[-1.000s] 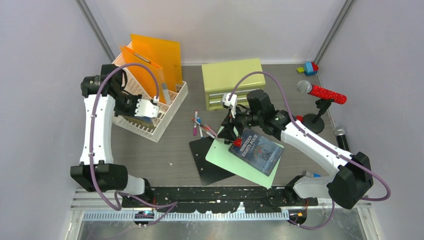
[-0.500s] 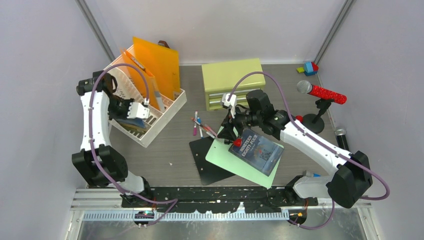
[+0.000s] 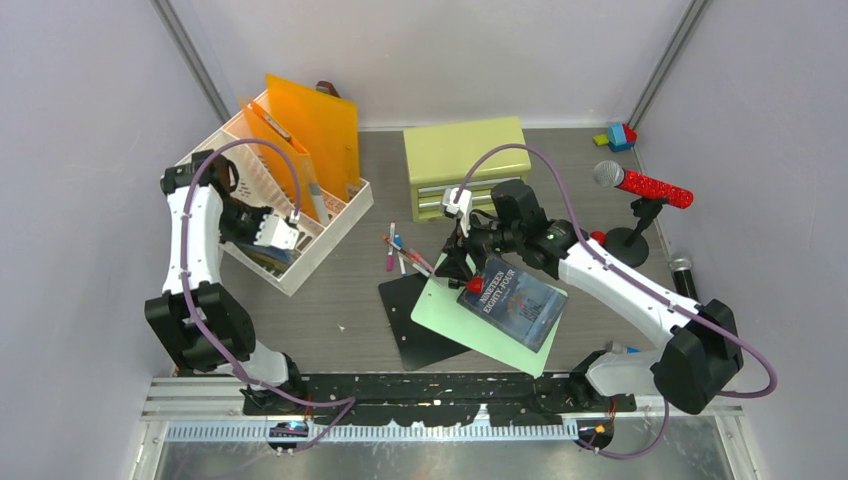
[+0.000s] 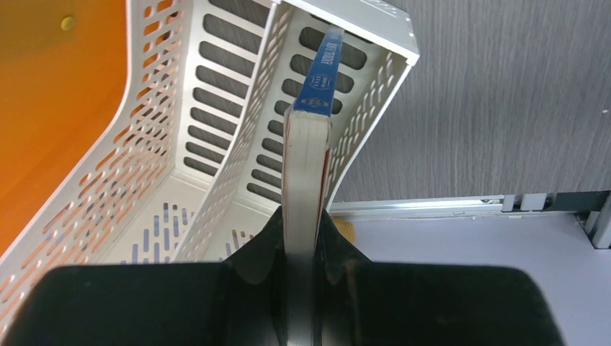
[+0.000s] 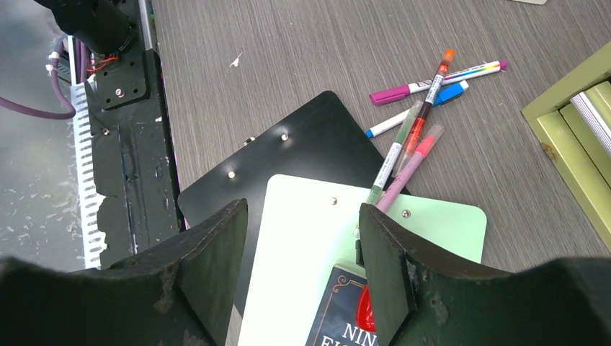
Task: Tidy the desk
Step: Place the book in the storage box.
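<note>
The desk (image 3: 330,300) is a dark wood-grain tabletop. My left gripper (image 3: 283,240) (image 4: 302,223) is shut on a blue-spined paperback (image 4: 313,108), held edge-up in the near slot of the white perforated file rack (image 3: 330,215) (image 4: 230,144). Orange folders (image 3: 315,120) stand in the rack's far slots. My right gripper (image 3: 455,262) (image 5: 302,238) is open and empty above a pale green clipboard (image 3: 470,325) (image 5: 302,238). A dark blue book (image 3: 512,302) (image 5: 339,317) lies on that clipboard, which overlaps a black clipboard (image 3: 410,320) (image 5: 288,155). Several pens (image 3: 402,250) (image 5: 418,122) lie loose beside them.
A yellow-green drawer cabinet (image 3: 468,165) stands at the back centre. A red microphone on a black stand (image 3: 640,195) is at the right, another dark microphone (image 3: 685,275) near it. Coloured blocks (image 3: 618,135) sit at the far right corner. A black perforated rail (image 3: 420,385) runs along the near edge.
The white rack has swung and shifted left with my left gripper and its book inside it. My left arm has drawn back leftward. The right arm has not moved.
</note>
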Robot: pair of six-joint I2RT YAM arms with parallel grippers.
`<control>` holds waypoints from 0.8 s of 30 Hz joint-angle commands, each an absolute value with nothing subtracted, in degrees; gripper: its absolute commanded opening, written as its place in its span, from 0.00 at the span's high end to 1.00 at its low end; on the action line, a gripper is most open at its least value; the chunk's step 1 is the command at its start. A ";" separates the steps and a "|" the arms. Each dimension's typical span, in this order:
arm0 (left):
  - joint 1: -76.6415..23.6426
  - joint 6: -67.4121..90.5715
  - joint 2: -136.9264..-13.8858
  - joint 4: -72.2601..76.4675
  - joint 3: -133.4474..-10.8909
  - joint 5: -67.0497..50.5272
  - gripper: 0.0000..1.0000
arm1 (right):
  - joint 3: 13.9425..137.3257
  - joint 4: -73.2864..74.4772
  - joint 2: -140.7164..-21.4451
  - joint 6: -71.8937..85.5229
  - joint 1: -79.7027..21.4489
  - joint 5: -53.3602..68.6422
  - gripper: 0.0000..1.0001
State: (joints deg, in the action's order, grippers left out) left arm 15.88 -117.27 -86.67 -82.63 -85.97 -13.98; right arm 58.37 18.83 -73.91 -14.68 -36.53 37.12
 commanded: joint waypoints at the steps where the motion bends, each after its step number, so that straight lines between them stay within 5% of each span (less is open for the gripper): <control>1: 16.52 -123.31 -84.30 -79.44 -85.70 -11.41 0.98 | 58.54 16.95 -74.35 -15.29 -36.30 37.57 0.36; 24: 17.13 -124.92 -82.76 -73.99 -84.53 -6.51 0.89 | 58.76 17.52 -75.66 -16.05 -36.29 37.80 0.36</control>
